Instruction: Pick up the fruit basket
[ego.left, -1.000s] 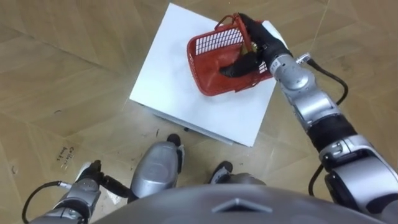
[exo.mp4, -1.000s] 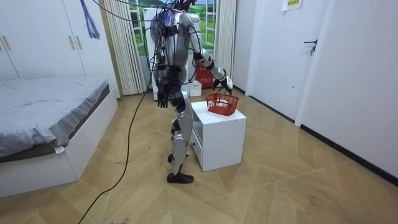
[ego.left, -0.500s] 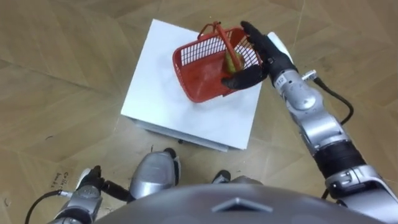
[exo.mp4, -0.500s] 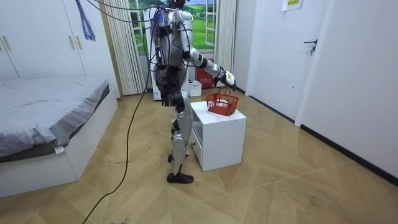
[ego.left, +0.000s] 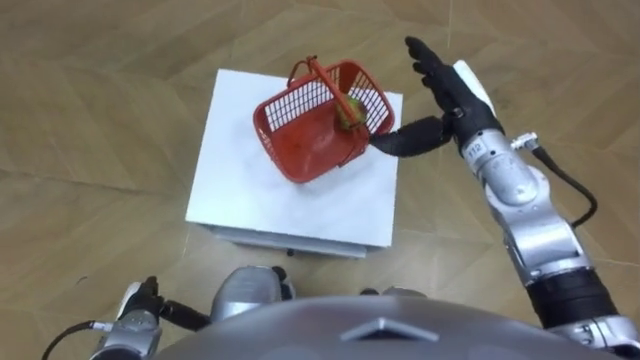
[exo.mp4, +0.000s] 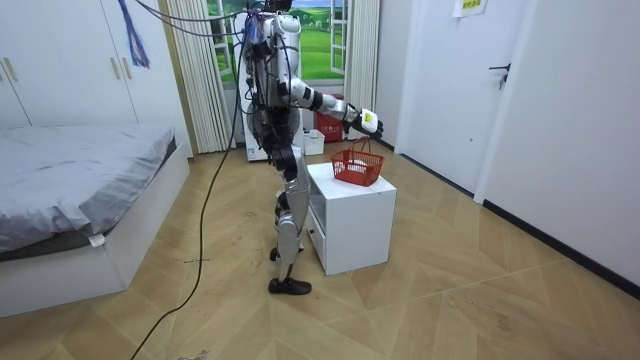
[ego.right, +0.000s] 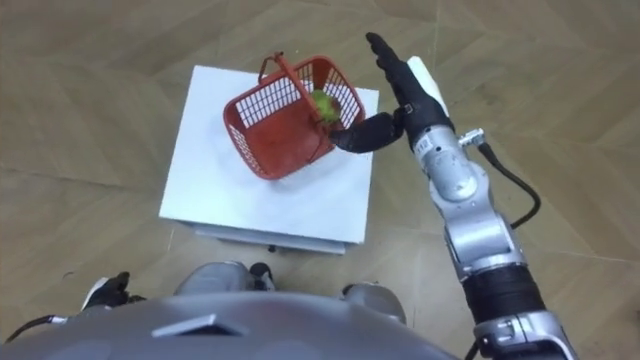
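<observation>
The red fruit basket (ego.left: 315, 130), with a green fruit (ego.left: 351, 108) inside, is seen on the white desk (ego.left: 250, 190), toward its far right corner. The right robot hand (ego.left: 455, 95) is held spread just beside the basket, its thumb pointed at the basket's wall. The left robot hand (ego.left: 135, 305) is seen low beside the leg. A bed (exo.mp4: 70, 190) is set well apart from the desk.

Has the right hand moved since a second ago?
Yes. The right hand has withdrawn from over the red basket toward the white cabinet's right edge, fingers straight.
</observation>
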